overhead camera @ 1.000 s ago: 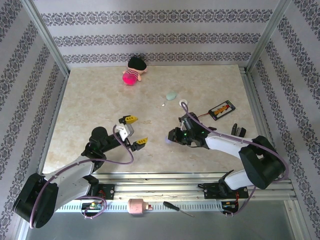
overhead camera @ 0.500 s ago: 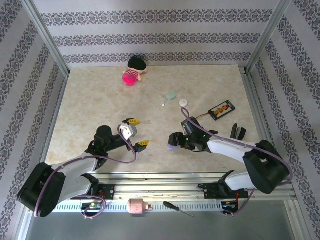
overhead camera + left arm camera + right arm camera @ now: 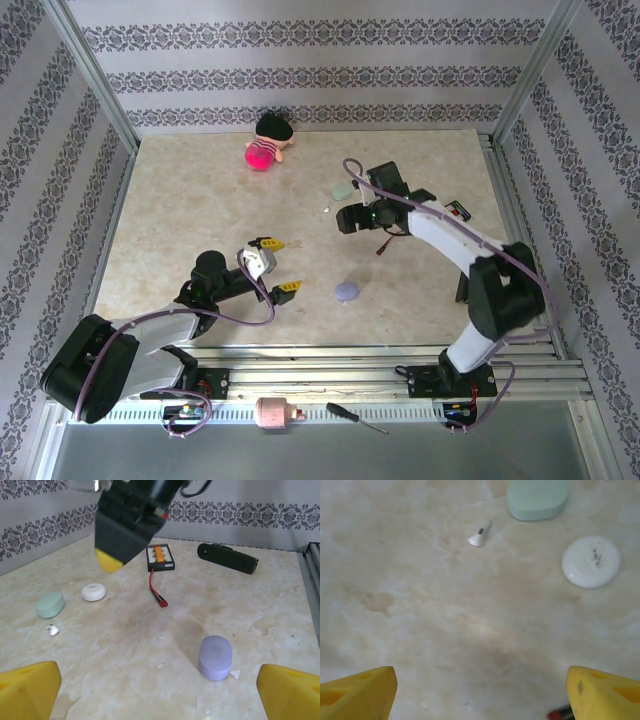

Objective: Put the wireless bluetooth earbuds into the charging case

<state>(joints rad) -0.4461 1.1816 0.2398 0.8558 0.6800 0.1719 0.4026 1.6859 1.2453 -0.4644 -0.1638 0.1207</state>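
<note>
White earbud [image 3: 480, 533] lies at 12 o'clock from wide-open, empty right gripper [image 3: 480, 690], long axis toward 1 o'clock

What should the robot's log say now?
left gripper open | right gripper open | earbud loose near mint case | purple case on table

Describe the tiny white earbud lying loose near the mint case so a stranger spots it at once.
On the beige marble-patterned table, look past the middle to the mint-green oval case. Just beside it, not touching, lies the tiny glossy white earbud. It is far smaller than that case and the round white case, and has a short stem with a dark band.
</note>
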